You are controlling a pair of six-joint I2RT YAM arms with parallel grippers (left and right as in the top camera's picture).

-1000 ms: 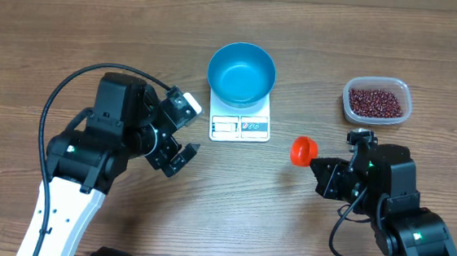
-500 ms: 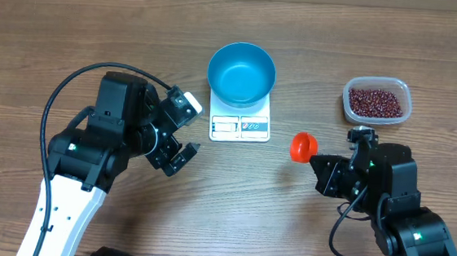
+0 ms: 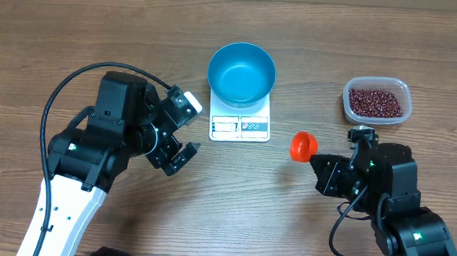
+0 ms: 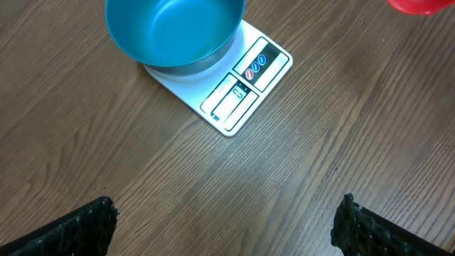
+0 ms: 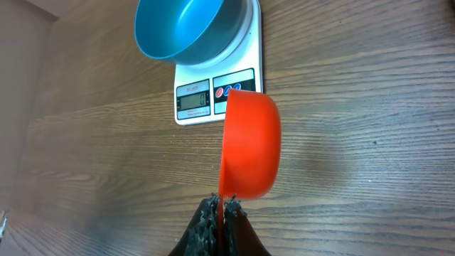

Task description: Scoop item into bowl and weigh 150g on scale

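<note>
One wood-grain table [image 3: 74, 18] fills every view: bowl [image 3: 242, 73] on scale [image 3: 241, 127] at twelve o'clock, beans [image 3: 375, 102] in a tub [image 3: 408, 97] at two; left gripper [image 3: 189, 129] gapes empty, right gripper [image 3: 316, 161] clamps an orange scoop [image 3: 303, 148].

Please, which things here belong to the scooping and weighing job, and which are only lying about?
Belong to the job: beans, clear tub, orange scoop held in the right gripper, blue bowl, scale.
Not in use: left gripper, open; wooden table.
</note>
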